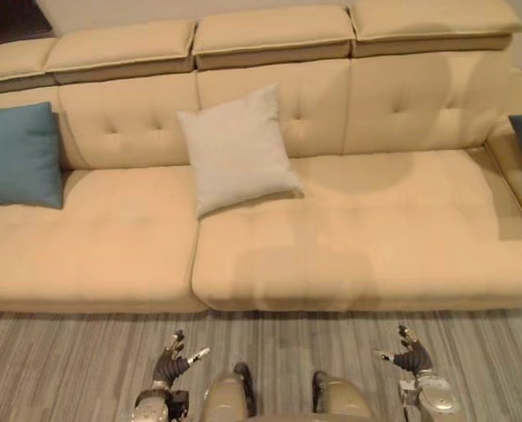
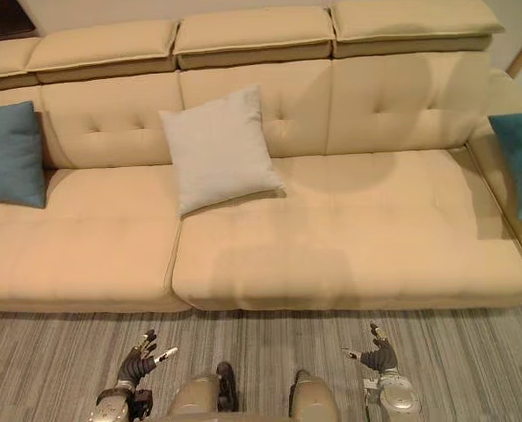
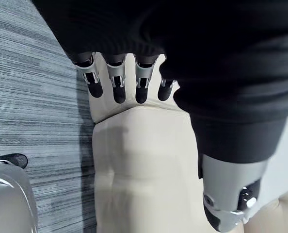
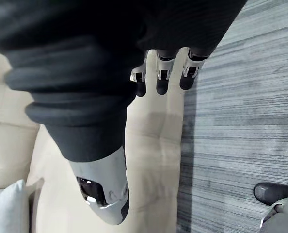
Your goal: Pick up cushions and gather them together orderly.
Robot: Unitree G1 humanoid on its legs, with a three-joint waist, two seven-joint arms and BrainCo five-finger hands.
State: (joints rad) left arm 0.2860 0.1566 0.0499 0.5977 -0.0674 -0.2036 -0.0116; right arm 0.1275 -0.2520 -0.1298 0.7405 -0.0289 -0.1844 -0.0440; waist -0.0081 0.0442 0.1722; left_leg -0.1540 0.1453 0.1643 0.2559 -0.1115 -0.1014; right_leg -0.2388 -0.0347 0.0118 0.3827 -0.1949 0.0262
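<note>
The left hand (image 1: pixel 171 362) and right hand (image 1: pixel 410 356) hang with fingers loosely spread, holding nothing. Well beyond the fingertips the white cushion (image 1: pixel 237 148) leans on the sofa (image 1: pixel 358 246) back, a blue cushion (image 1: pixel 17 155) and a teal cushion (image 2: pixel 518 158) farther out sideways. Each looks light and squashy, best gripped at a corner.

No readable text, labels, numbers or signs anywhere.

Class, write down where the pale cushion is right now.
In the eye views the pale cushion leans against the sofa backrest, left of centre, beside the seat seam; a teal cushion stands further to the robot's left.
</note>
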